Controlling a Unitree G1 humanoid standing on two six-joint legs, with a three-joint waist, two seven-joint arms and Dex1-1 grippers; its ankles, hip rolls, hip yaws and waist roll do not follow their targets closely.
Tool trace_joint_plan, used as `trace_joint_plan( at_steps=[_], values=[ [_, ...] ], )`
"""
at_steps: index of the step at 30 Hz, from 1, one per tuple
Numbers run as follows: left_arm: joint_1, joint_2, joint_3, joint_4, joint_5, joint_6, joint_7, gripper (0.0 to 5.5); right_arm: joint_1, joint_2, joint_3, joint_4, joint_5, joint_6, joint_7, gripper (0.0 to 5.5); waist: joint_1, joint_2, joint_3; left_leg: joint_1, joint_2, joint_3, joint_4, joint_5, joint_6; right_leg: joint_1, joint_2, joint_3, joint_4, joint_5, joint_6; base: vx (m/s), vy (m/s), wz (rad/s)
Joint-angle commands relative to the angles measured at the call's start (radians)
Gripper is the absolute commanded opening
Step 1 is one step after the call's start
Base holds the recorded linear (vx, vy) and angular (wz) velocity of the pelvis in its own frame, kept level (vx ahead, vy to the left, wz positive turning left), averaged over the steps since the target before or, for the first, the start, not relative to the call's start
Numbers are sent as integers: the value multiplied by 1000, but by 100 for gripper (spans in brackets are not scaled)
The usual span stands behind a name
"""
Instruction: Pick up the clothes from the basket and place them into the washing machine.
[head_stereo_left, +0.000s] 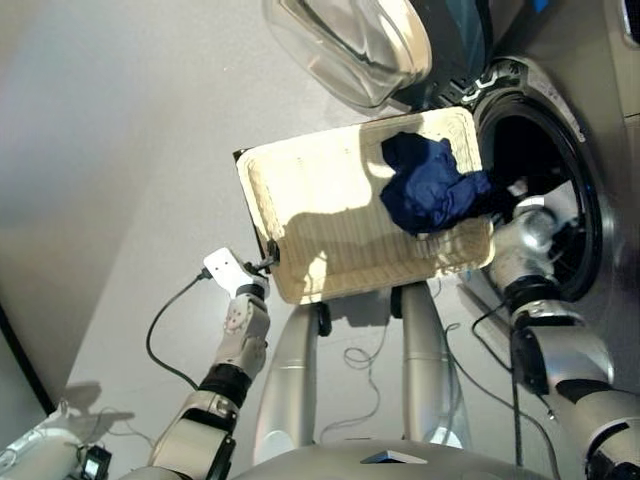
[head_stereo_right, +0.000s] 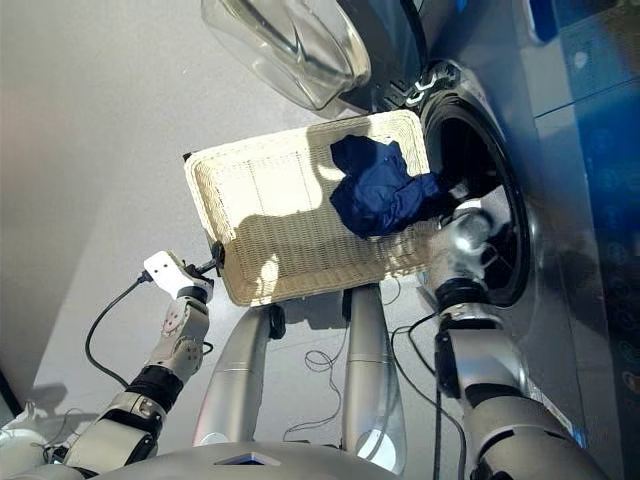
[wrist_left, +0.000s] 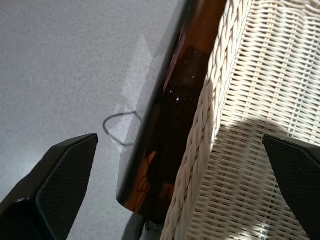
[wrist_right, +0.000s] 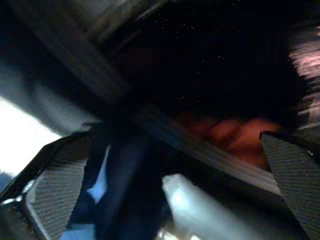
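The cream woven basket (head_stereo_left: 262, 190) stands in front of the washing machine (head_stereo_left: 605, 130), whose round glass door (head_stereo_left: 350, 40) is swung open. One of the clothes, a navy blue garment (head_stereo_left: 432, 190), lies bunched at the basket end nearest the drum hole (head_stereo_left: 545, 150). My right gripper (head_stereo_left: 517, 200) reaches into that opening; in its wrist view it (wrist_right: 172, 140) is open, with a coral-red garment (wrist_right: 225, 132) in the dark drum ahead and navy cloth (wrist_right: 120, 190) by one finger. At the basket's near corner my left gripper (wrist_left: 180, 142) is open, the woven rim (wrist_left: 200, 130) between its fingers.
A dark brown stand (wrist_left: 165, 150) shows under the basket's edge. Black cables trail over the grey floor on the left (head_stereo_left: 160, 335) and beneath the basket (head_stereo_left: 365, 365). The machine's own dark flat front panel sits beside its opening.
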Motion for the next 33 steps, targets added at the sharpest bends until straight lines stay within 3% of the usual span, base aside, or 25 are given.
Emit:
trace_joint_plan(
  at_steps=[1, 8, 14, 20, 28, 29, 30, 31, 33],
  values=[
    [-40, 24, 50, 53, 1, -33, -21, 550, -20, 8, 90, -28, -92, 18, 105, 550, 21, -13, 12, 77, -3, -39, 0, -96, -3, 103, 18, -33, -117, -5, 52, 0, 0, 0],
    [-84, 12, 50, 122, -1, -26, -32, 550, -22, 66, 158, 75, -122, 76, 166, 550, 25, -24, 40, 108, -5, -43, -61, -58, -9, 129, 17, -45, -160, 16, 56, 0, 0, 0],
    [-124, 18, 28, 140, 0, -29, -24, 550, -81, 89, 129, 161, -57, 83, 171, 550, 41, -1, 64, 55, -10, -52, -26, -64, 0, 63, 18, -41, -81, -14, 51, 0, 0, 0],
    [-149, 34, 22, 99, -24, -34, -15, 550, -198, 28, 93, 212, -13, 91, 160, 550, 62, 42, 81, -52, -15, -61, 73, -85, 5, -29, 1, -42, 26, -51, 44, 0, 0, 0],
    [-148, 58, 6, 74, -36, -26, 0, 550, -342, -48, 69, 302, 31, 118, 140, 550, 94, 66, 85, -121, -20, -69, 132, -97, 2, -101, -5, -48, 99, -77, 39, 2, -9, 81],
    [-140, 59, 2, 67, -35, -21, -1, 550, -364, -62, 59, 321, 50, 124, 141, 520, 102, 70, 81, -132, -22, -69, 136, -99, 3, -114, -8, -49, 107, -80, 38, 0, 0, 0],
    [-134, 59, 2, 67, -35, -17, 0, 550, -373, -67, 56, 328, 57, 127, 141, 226, 105, 70, 79, -135, -23, -68, 140, -100, 4, -117, -11, -48, 110, -80, 38, 0, 0, 0],
    [-131, 61, 1, 63, -34, -16, 0, 550, -381, -72, 53, 330, 59, 127, 140, 0, 106, 71, 78, -137, -22, -66, 142, -101, 4, -119, -11, -47, 111, -80, 38, 0, 0, 0],
    [-121, 58, 0, 54, -32, -13, -5, 550, -382, -70, 50, 326, 63, 126, 140, 0, 105, 68, 76, -135, -22, -66, 145, -102, 4, -114, -11, -47, 107, -79, 37, 0, 0, 0]
  ],
)
